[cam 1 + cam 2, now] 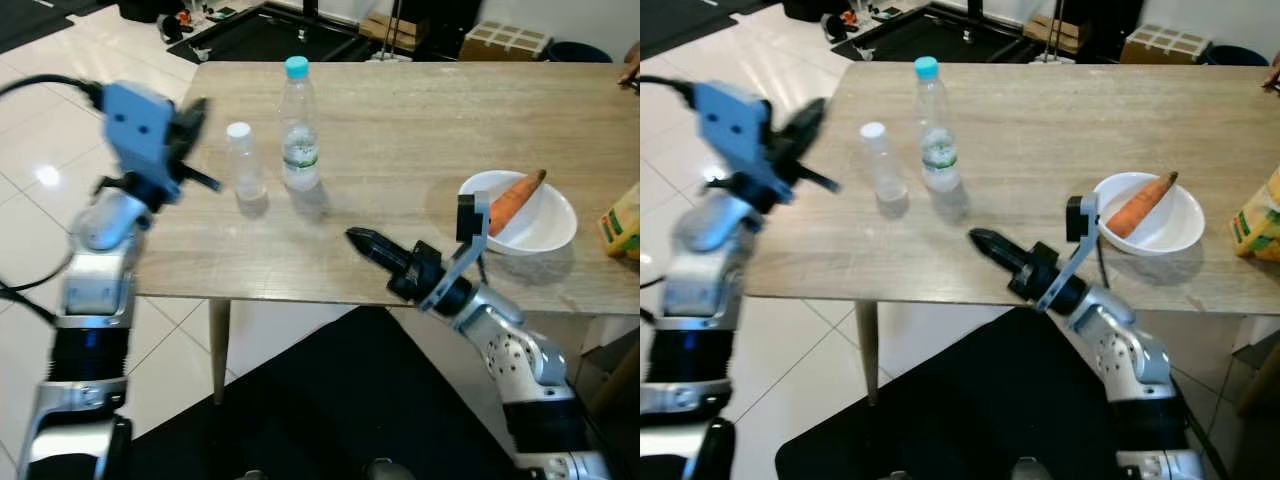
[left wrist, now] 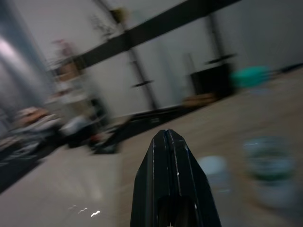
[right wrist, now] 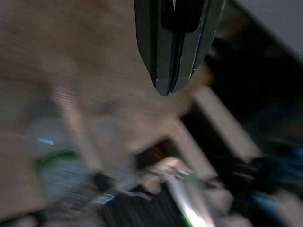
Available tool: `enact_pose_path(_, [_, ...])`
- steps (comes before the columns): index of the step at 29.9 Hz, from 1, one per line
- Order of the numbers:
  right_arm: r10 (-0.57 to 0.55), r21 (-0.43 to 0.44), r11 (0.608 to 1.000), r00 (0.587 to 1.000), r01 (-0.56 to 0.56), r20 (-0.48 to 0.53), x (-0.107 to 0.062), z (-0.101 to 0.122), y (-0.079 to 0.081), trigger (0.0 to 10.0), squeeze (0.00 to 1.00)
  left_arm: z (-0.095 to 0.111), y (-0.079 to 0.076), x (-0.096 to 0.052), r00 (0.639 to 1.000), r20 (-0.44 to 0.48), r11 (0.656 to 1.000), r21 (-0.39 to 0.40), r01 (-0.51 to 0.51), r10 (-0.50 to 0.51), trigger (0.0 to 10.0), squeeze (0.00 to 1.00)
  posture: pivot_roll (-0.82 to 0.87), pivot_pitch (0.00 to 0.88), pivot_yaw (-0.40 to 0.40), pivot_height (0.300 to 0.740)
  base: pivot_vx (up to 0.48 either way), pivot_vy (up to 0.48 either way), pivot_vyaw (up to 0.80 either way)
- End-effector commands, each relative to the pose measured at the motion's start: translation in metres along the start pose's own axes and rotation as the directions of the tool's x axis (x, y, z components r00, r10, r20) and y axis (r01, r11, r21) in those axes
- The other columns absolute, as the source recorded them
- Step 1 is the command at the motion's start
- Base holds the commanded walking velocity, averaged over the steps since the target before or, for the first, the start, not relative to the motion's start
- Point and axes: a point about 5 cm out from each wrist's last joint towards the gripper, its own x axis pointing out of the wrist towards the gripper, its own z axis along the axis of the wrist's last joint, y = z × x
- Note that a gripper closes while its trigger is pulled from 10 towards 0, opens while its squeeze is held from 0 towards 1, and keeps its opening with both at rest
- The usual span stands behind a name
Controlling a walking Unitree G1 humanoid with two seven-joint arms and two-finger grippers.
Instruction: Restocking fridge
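Note:
On the wooden table (image 1: 400, 140) stand two clear bottles: a small one with a white cap (image 1: 244, 160) and a taller water bottle with a blue cap (image 1: 298, 125). My left gripper (image 1: 193, 115) is raised at the table's left edge, left of the small bottle, fingers pressed together; the left wrist view shows them shut (image 2: 170, 156) with both bottles blurred beyond. My right gripper (image 1: 358, 240) lies low over the table's front edge, right of and nearer than the bottles, shut and empty (image 3: 165, 85). A white bowl (image 1: 540, 228) holds a carrot (image 1: 514, 199).
A yellow-green carton (image 1: 624, 224) stands at the table's right edge beside the bowl. Dark mats, boxes and clutter lie on the floor beyond the table's far side. White tiled floor stretches to the left.

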Motion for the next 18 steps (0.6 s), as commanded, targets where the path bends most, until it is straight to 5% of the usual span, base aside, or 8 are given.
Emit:
enact_pose_path(1, [-0.009,-0.006,1.000,1.000,0.008,-0.006,0.002,-0.003,0.000,10.0,0.00,-0.001,0.000,-0.002,1.000,-0.024,0.999,0.035,0.006,-0.005,10.0,0.00,-0.13,0.149,0.051,0.725,0.000,0.000,0.00])
enact_pose_path(6, [-0.164,-0.096,0.982,0.986,0.161,-0.026,0.011,-0.004,-0.017,10.0,0.00,-0.011,0.018,0.004,0.995,-0.085,0.994,0.104,-0.046,0.055,10.0,0.00,-0.12,0.155,0.041,0.725,0.000,0.000,0.00])
enact_pose_path(11, [-0.224,-0.206,0.956,0.973,0.210,-0.048,0.031,-0.004,-0.022,10.0,0.00,-0.046,0.029,0.014,0.983,-0.172,0.998,-0.006,-0.059,0.057,10.0,0.03,-0.12,0.165,0.040,0.725,0.000,0.000,0.00])
enact_pose_path(12, [-0.236,-0.220,0.950,0.971,0.222,-0.042,0.035,-0.003,-0.022,10.0,0.00,-0.053,0.029,0.017,0.981,-0.190,0.997,-0.059,-0.050,0.038,10.0,0.24,-0.12,0.172,0.038,0.725,0.000,0.000,0.00])
enact_pose_path(13, [-0.242,-0.227,0.947,0.970,0.229,-0.031,0.039,-0.002,-0.022,10.0,0.00,-0.060,0.030,0.019,0.977,-0.213,0.994,-0.099,-0.047,0.025,10.0,0.60,-0.12,0.177,0.038,0.725,0.000,0.000,0.00])
enact_pose_path(14, [-0.242,-0.227,0.947,0.970,0.229,-0.031,0.039,-0.002,-0.022,10.0,0.00,-0.060,0.030,0.019,0.977,-0.213,0.994,-0.099,-0.047,0.025,10.0,0.60,-0.12,0.177,0.038,0.725,0.000,0.000,0.00])
enact_pose_path(15, [-0.247,-0.234,0.943,0.969,0.236,-0.021,0.042,-0.002,-0.022,10.0,0.00,-0.065,0.029,0.021,0.972,-0.236,0.990,-0.132,-0.038,0.006,10.0,0.96,-0.12,0.177,0.038,0.725,0.000,0.000,0.00])
enact_pose_path(18, [-0.245,-0.230,0.943,0.969,0.243,0.017,0.049,0.002,-0.019,10.0,0.00,-0.073,0.027,0.024,0.962,-0.269,0.986,-0.166,0.000,-0.045,10.0,1.00,-0.13,0.187,0.039,0.725,0.000,0.000,0.00])
